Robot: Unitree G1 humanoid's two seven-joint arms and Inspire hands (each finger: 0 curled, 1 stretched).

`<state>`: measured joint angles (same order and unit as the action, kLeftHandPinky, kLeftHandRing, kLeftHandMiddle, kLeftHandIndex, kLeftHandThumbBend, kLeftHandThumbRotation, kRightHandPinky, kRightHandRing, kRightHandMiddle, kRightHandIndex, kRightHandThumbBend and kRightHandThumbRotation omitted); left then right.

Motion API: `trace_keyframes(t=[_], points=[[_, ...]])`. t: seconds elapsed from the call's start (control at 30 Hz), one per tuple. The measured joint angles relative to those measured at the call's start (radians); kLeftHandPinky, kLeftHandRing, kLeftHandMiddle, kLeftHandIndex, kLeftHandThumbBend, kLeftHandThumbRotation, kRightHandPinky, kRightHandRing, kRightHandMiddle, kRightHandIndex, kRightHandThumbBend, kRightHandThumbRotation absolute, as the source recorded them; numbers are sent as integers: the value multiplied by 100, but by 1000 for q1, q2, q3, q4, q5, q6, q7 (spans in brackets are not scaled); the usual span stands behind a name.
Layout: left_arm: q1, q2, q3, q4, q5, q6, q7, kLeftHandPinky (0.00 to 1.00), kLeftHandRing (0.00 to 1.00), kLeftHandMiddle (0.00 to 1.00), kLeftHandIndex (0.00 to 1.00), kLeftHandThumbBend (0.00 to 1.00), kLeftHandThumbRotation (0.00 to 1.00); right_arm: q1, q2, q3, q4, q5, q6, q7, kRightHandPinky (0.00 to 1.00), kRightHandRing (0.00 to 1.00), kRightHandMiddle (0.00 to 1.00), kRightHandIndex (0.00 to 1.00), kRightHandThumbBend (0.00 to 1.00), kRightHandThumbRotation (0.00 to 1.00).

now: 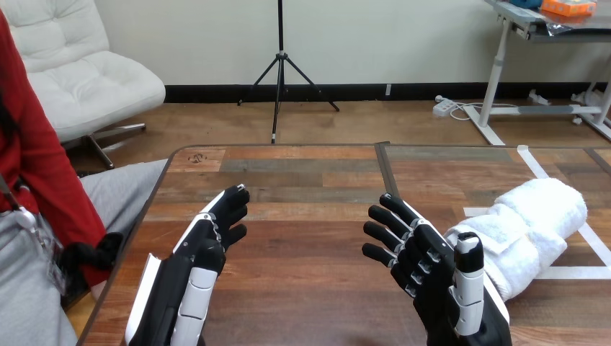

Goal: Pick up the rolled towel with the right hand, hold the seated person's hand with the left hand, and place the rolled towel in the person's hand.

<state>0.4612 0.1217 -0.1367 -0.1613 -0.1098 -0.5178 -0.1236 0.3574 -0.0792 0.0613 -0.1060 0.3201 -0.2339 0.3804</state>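
Head view: the desk [310, 216] was seen with its far edge running across ahead of both arms and its left edge slanting down towards the lower left corner. A person's red sleeve [43, 180] was located just outside that left edge. A bare stretch of desk was left between the two hands and from their fingertips up to the far edge.

The rolled towel [537, 223] was found lying on the right part of the desk, across white tape lines [569, 272], near the right edge of the view.

The left robot hand [191, 281] was held over the left part of the desk, near the left edge, with its fingers nearly straight, pointed forward and holding nothing.

The right robot hand [432, 274] was held just beside the towel's near end, fingers spread apart and slightly bent, thumb raised, with nothing gripped. Whether it touched the towel could not be told.
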Motion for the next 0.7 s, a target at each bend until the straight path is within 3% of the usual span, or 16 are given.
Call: trace_keyframes(t=[0.7], points=[[-1, 0, 1, -1, 2, 1, 1, 87, 91, 89, 86, 75, 99, 0, -1, 0, 0, -1, 0, 0, 85, 89, 90, 90, 100, 99]])
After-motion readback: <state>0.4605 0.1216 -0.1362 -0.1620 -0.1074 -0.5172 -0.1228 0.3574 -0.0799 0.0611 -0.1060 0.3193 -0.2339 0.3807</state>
